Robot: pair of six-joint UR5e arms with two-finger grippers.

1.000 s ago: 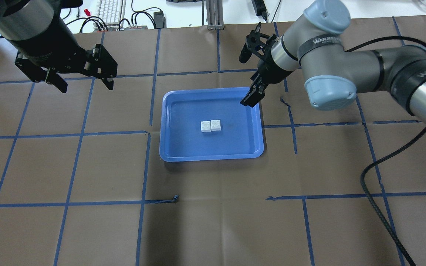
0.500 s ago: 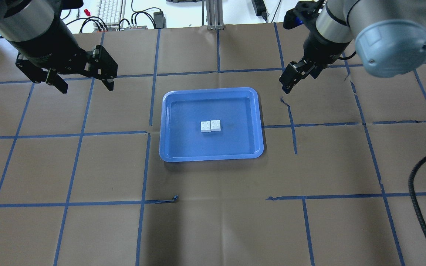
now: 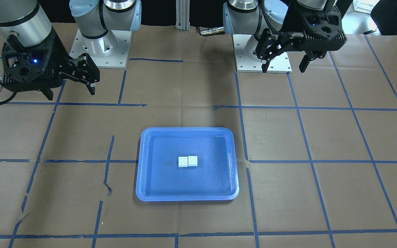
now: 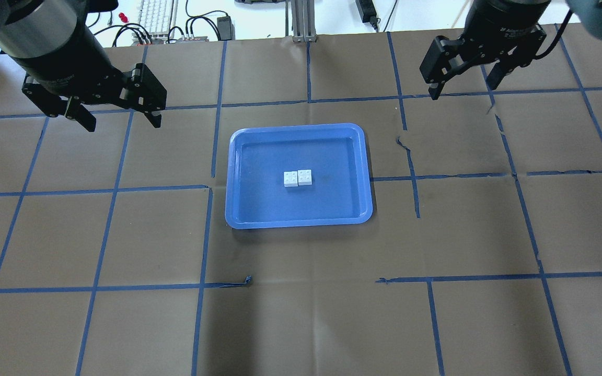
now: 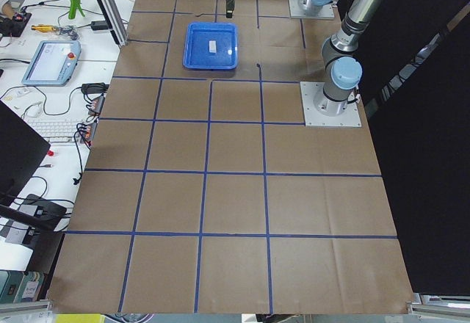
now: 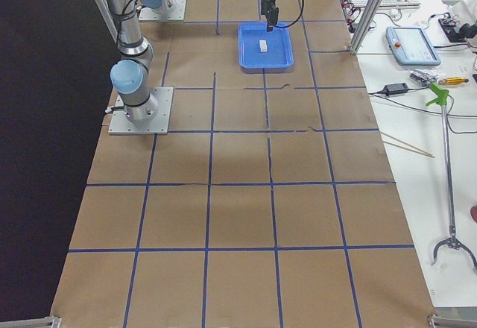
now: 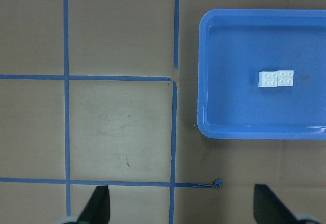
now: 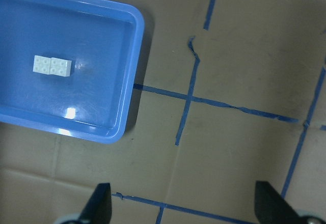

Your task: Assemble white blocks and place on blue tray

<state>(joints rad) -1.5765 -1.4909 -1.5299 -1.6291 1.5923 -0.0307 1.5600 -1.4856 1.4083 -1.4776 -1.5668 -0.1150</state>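
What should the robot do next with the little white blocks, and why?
Probably just stop, since the job looks done. The white blocks sit touching, side by side, in the middle of the blue tray. The left gripper and right gripper are open, empty and off to the tray's sides. Whether the blocks are truly clicked together is too small to tell.

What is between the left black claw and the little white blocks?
In the overhead view: only brown paper table cover, blue tape lines, then the large blue plastic tray's rim.
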